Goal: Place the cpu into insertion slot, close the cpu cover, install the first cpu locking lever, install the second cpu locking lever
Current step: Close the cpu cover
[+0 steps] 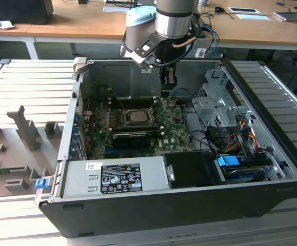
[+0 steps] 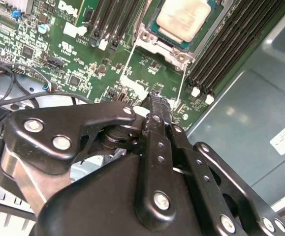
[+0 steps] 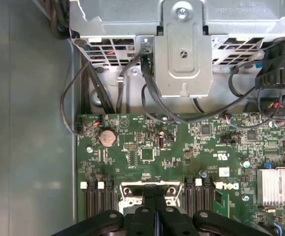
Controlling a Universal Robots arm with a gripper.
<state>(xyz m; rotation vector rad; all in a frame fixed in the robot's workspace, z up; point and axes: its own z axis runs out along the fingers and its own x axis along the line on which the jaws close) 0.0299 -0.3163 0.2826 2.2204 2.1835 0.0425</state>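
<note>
The cpu (image 1: 136,116) (image 2: 184,17) lies flat in the insertion slot (image 1: 125,114) on the green motherboard inside the open computer case. The cpu cover (image 2: 154,44) (image 3: 127,191), a metal frame, lies around the chip. Two thin pale locking levers (image 2: 127,59) (image 2: 181,81) stick out from the socket's corners. My gripper (image 1: 167,84) (image 2: 157,98) (image 3: 154,194) hangs above the board just beyond the socket, toward the case's back wall. Its black fingers are shut together with nothing between them. In the first wrist view the fingers hide the middle of the socket.
Black memory slots (image 2: 231,44) flank the socket. A black card (image 1: 133,137) lies in front of it. A drive cage (image 1: 215,107) and cables (image 1: 233,138) crowd the exterior view's right, and the power supply (image 1: 112,177) runs along the front. A coin battery (image 3: 107,137) sits on the board.
</note>
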